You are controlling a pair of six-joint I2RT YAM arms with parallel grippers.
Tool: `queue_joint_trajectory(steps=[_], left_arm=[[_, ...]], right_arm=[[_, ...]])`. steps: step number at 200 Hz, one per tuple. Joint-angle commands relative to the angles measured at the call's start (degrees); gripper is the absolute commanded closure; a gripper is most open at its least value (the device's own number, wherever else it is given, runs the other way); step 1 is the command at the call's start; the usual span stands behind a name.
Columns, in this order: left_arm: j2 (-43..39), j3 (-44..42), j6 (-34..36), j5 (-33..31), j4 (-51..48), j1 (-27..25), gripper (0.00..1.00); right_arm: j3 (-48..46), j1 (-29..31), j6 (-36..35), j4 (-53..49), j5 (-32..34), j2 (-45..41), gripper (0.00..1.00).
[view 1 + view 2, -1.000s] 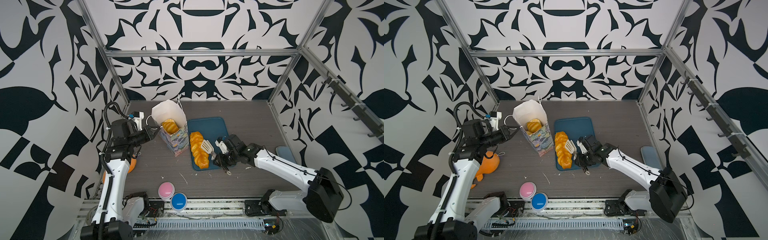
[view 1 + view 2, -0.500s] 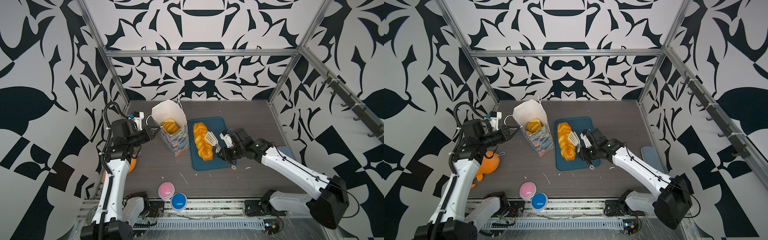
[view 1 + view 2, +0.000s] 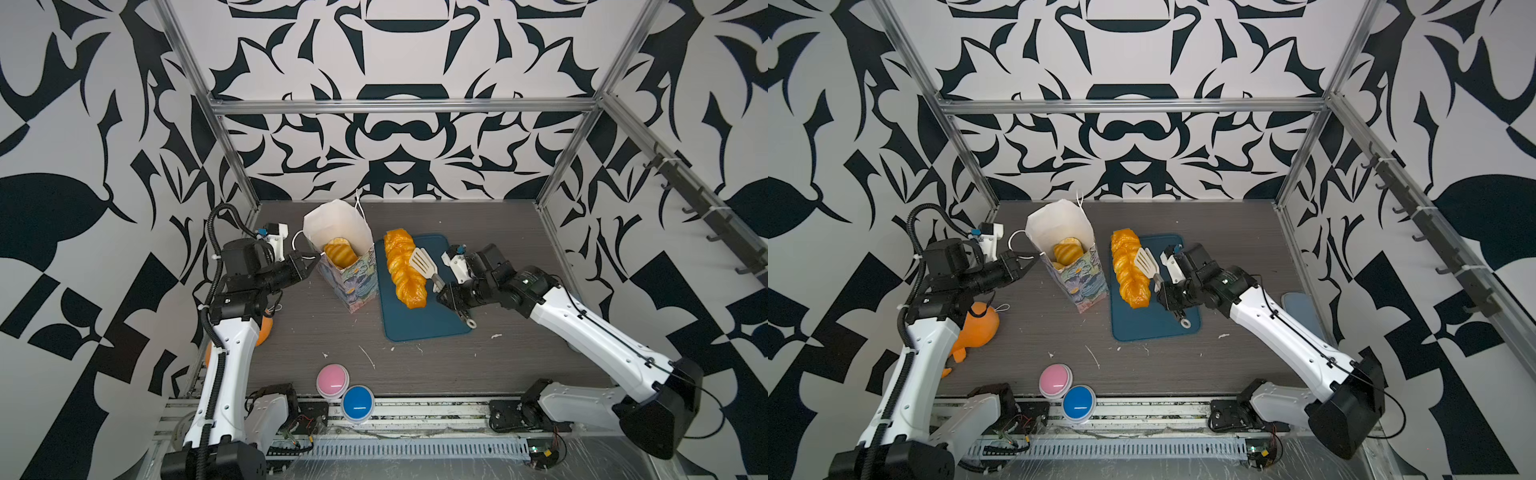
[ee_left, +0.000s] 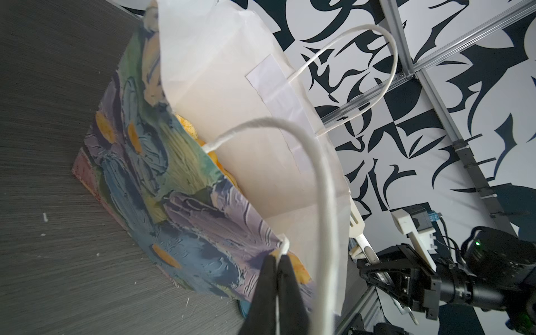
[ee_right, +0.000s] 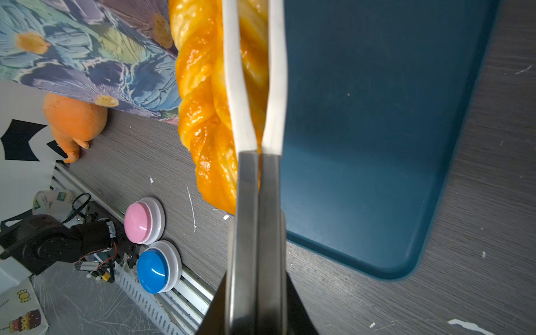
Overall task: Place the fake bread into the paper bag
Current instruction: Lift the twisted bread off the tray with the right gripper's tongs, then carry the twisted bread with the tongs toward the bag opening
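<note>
**Paper bag** (image 3: 337, 220) — upright on the grey table (image 3: 498, 232), mouth open, painted print on the outer walls. Contents: striped pastries (image 3: 340, 254), plain from above in both top views. The left wrist view catches only slivers of them (image 4: 187, 129) behind the printed wall.

**Left gripper** (image 3: 311, 264): closed on the bag's near cord handle (image 4: 327, 203), right where the cord meets the rim. Only the left wrist view shows this pinch. From above, the black fingers merely look pressed to the bag's edge.

**Right gripper** (image 3: 452, 297): on the bag's right-arm side, clamped on the metal handles of a pair of tongs (image 3: 423, 262). The tongs' white slotted blades are squeezed on the braided loaf (image 3: 405, 270). The loaf lies lengthwise just beside the bag, over a blue tray (image 3: 419, 326). In the right wrist view the blades appear edge-on with the loaf (image 5: 203, 101) between them and the bag's print (image 5: 87, 52) close behind. Whether the loaf rests on the tray or hangs clear of it cannot be told.

**In the way:** the loaf and the tong blades stand between the right gripper and the bag.

**Surroundings:**
- Orange plush toy (image 3: 980, 326), on the bag's left-arm side and nearer the front rail — plain in a top view, while in a top view (image 3: 265, 332) the left arm covers most of it.
- Pink button (image 3: 332, 380) and blue button (image 3: 357, 404), close together, well in front of the bag.
- Pale blue pad (image 3: 1302, 309), beyond the tray from the bag, partly behind the right arm.
</note>
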Motion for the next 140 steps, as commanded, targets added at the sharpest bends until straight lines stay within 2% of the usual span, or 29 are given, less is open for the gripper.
queue_joint_trajectory(steps=[1,140], left_arm=[[-0.48,0.22,0.15,0.58,-0.84,0.2,1.0],[-0.48,1.09,0.17,0.76,-1.19,0.2,1.0]], right_arm=[[5.9,-0.17,-1.93,1.39,0.19,-2.45,0.76],[22.06,-0.17,-2.95,-1.26,-3.7,-1.6,0.76]])
